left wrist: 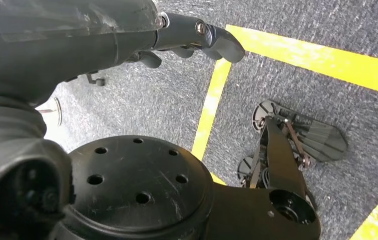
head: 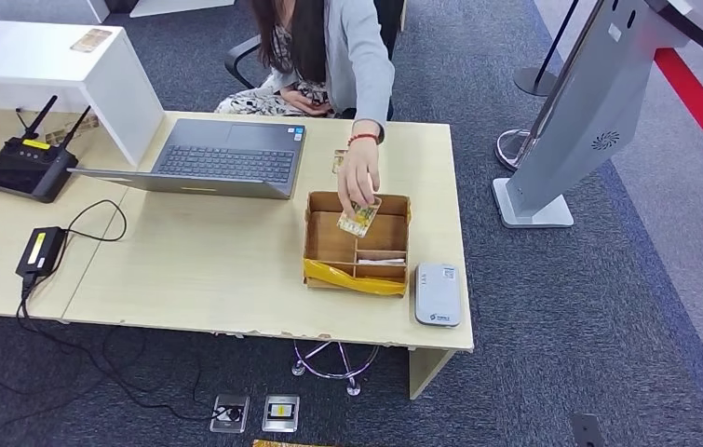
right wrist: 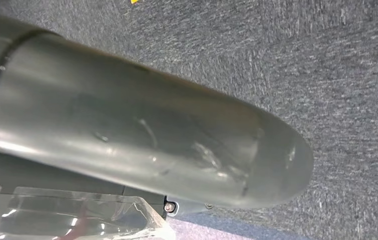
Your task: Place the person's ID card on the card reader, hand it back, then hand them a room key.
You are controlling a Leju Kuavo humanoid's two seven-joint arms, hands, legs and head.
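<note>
A person seated behind the desk reaches a hand point(head: 358, 177) over the open cardboard box point(head: 324, 244) and holds a patterned card point(head: 359, 218) above its back compartment. A white card point(head: 380, 262) lies in a front compartment. The grey-white card reader point(head: 438, 293) lies flat at the desk's front right corner, beside the box. Another small card point(head: 338, 160) lies on the desk next to the laptop. My left hand point(left wrist: 197, 37) hangs over the carpet with its dark fingers apart and nothing in them. My right hand point(right wrist: 141, 145) shows as a smooth grey shape over the carpet; its fingers are hidden.
An open laptop point(head: 226, 158) sits at the desk's back middle. A black router point(head: 29, 168) and a power adapter point(head: 40, 251) with cables lie on the left. A white riser point(head: 49, 65) stands at the back left, and a grey kiosk point(head: 589, 112) stands right of the desk.
</note>
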